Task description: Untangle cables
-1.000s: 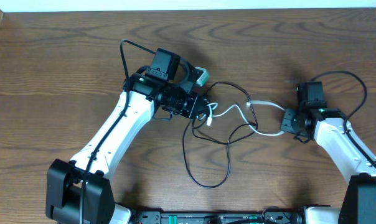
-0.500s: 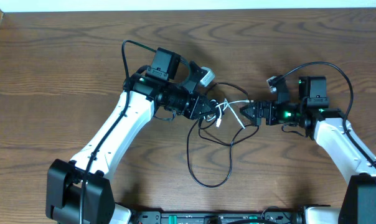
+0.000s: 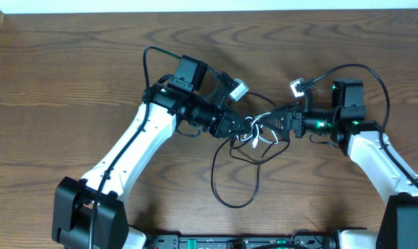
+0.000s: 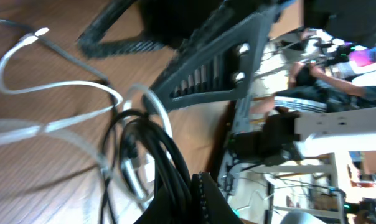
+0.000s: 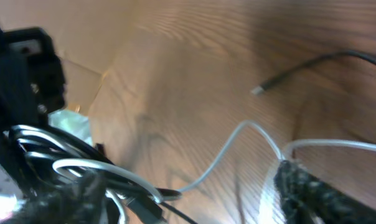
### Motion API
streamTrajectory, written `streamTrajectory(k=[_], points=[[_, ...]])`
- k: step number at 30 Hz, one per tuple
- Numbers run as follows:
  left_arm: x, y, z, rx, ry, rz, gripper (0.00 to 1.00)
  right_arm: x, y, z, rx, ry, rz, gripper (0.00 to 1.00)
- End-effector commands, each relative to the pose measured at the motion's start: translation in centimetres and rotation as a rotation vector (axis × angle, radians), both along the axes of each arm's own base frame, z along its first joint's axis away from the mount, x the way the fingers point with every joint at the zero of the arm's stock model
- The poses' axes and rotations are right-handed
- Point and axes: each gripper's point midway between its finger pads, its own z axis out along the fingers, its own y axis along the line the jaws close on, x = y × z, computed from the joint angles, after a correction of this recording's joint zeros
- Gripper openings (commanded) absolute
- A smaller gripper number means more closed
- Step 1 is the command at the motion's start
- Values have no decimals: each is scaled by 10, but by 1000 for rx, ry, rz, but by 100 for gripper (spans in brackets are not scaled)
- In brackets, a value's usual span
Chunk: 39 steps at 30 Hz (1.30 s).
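The cables lie tangled at the table's middle: a white cable (image 3: 259, 133) is bunched between the two grippers, and a black cable (image 3: 234, 202) loops toward the near edge. My left gripper (image 3: 241, 127) is shut on a bundle of black cable strands (image 4: 169, 168), with white cable loops (image 4: 57, 84) beside it. My right gripper (image 3: 275, 123) faces it from the right, open. Its fingers straddle the white cable (image 5: 238, 140) and black strands (image 5: 175, 196). A loose black cable end with a plug (image 5: 266, 87) lies on the wood beyond.
The wooden table (image 3: 70, 83) spreads around the tangle. The arms' own thick black wires (image 3: 148, 59) (image 3: 361, 69) arch over the left wrist and the right wrist. The right gripper's fingers (image 4: 206, 68) fill the top of the left wrist view.
My right gripper has swung up and reached left into the tangle. My left gripper has shifted right with the black cable. The white cable has bunched up between them.
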Motion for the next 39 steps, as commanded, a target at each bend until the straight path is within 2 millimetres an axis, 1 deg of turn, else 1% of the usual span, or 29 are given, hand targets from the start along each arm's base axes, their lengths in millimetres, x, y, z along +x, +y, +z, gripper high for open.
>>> streamTrajectory(k=[1, 3, 5, 11, 14, 16, 18, 20, 22, 24, 26, 29, 32, 33, 36, 39], points=[[-12, -7, 26, -133, -2, -70, 8, -10, 11, 12, 61, -16, 75, 72], [-13, -9, 32, -167, -10, -85, 8, -14, 16, 13, 70, -15, 95, 68], [-11, -10, 33, -173, -21, -85, 8, -18, 20, 14, 76, -13, 113, 65], [-6, -8, 34, -175, -29, -70, 8, -29, 32, 20, 114, -9, 175, 64], [-5, -7, 34, -173, -24, -64, 8, -30, 33, 20, 116, -10, 181, 59], [-5, -7, 34, -173, -22, -63, 7, -30, 33, 20, 116, -10, 181, 51], [-5, -7, 34, -173, -21, -63, 8, -30, 33, 20, 116, -11, 181, 40], [-5, -7, 34, -173, -21, -63, 8, -30, 33, 20, 116, -11, 181, 23], [-4, -7, 33, -169, -24, -61, 7, -30, 33, 20, 115, -11, 180, 9], [-1, -5, 28, -136, -38, -42, 8, -30, 33, 20, 115, -11, 179, 3], [9, -1, 15, -59, -67, 2, 8, -29, 32, 20, 112, -9, 177, 1], [25, 10, -6, 82, -80, 104, 8, -29, 32, 17, 101, 4, 168, 1], [40, 22, -21, 196, -86, 203, 8, -26, 27, 3, 37, 40, 117, 1], [47, 28, -27, 243, -85, 250, 8, -23, 22, -9, -21, 73, 75, 1], [50, 32, -30, 272, -93, 273, 8, -24, 15, -24, -93, 127, 29, 1], [50, 32, -31, 273, -94, 273, 8, -27, 13, -28, -104, 154, 25, 1]])
